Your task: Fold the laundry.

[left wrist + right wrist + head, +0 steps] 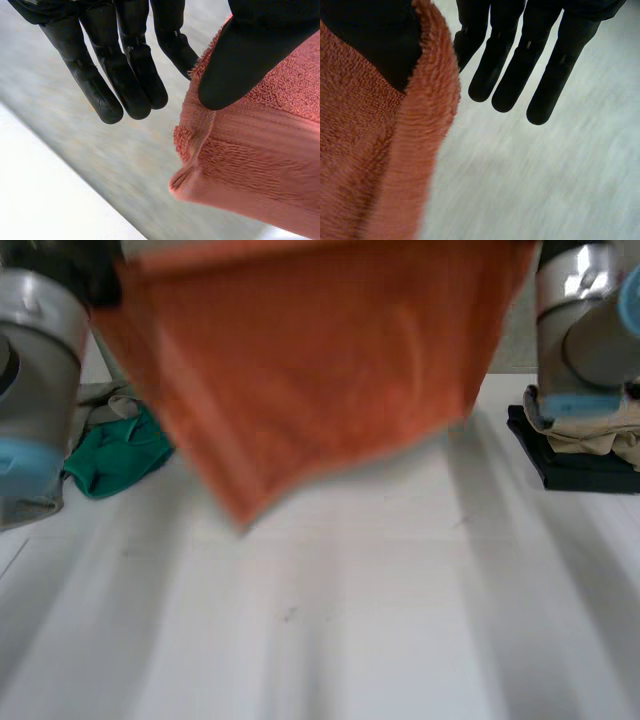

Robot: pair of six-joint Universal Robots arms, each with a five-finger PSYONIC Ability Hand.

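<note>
An orange terry towel (320,370) hangs spread in the air above the white table (350,620), its lowest corner pointing down toward the left. In the left wrist view my left hand (125,65) pinches one upper corner of the towel (260,150) between the thumb (250,55) and a finger, while the other fingers stay straight and free. In the right wrist view my right hand (520,65) has its thumb (375,35) pressed on the opposite upper edge of the towel (365,150), pinching it, with the remaining fingers extended beside the cloth.
A crumpled green cloth (115,455) lies at the table's left, with a grey cloth (100,400) behind it. At the right a beige cloth (590,435) rests on a dark folded stack (580,475). My arms (30,390) (590,330) flank the towel.
</note>
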